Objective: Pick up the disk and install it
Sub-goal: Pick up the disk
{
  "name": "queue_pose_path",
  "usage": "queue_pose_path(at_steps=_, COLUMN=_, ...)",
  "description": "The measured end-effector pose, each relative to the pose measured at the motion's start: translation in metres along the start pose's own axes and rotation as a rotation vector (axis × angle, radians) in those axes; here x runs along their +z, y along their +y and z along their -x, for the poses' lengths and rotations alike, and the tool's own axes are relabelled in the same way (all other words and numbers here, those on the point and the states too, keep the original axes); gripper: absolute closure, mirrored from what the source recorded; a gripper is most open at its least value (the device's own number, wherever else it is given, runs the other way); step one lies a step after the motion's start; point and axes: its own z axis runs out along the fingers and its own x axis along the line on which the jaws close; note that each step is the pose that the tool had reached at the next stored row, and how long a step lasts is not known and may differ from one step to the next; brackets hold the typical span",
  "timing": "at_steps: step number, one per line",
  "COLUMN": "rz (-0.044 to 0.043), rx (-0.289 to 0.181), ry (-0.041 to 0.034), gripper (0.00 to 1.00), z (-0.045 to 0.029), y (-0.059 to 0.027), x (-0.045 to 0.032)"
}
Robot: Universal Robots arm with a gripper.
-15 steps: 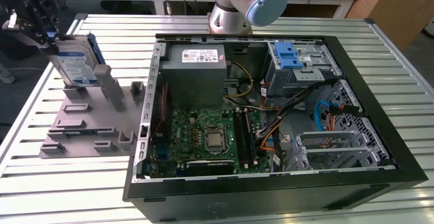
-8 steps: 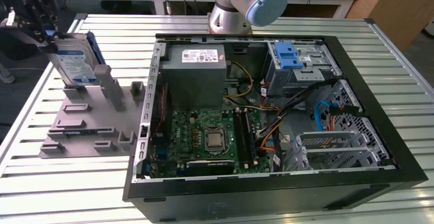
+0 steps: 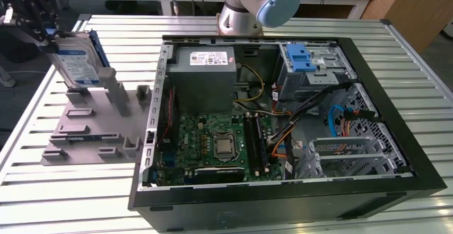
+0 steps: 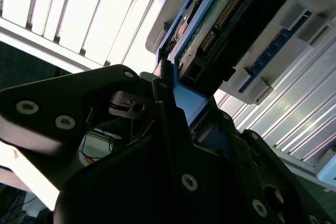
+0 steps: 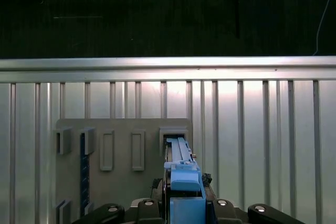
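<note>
Disk (image 3: 76,63) clamped in jaws above grey rack (image 3: 85,123); grip contact hidden by its frame.

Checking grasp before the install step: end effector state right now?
End effector: closed, holding the hard drive by its blue-framed edge.

Robot arm (image 3: 237,11): silver-grey tubular links, pale blue round joint cap (image 3: 278,7). Gripper (image 3: 50,35): matte black angular body, small silver screws (image 4: 189,182).
</note>
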Motion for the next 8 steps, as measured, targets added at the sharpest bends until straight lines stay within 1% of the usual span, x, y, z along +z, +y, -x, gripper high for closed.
queue_pose_path(at_steps=8, rz=0.0, rx=0.0, ry=0.0, gripper=0.64, z=0.0, y=0.0001, x=-0.0057)
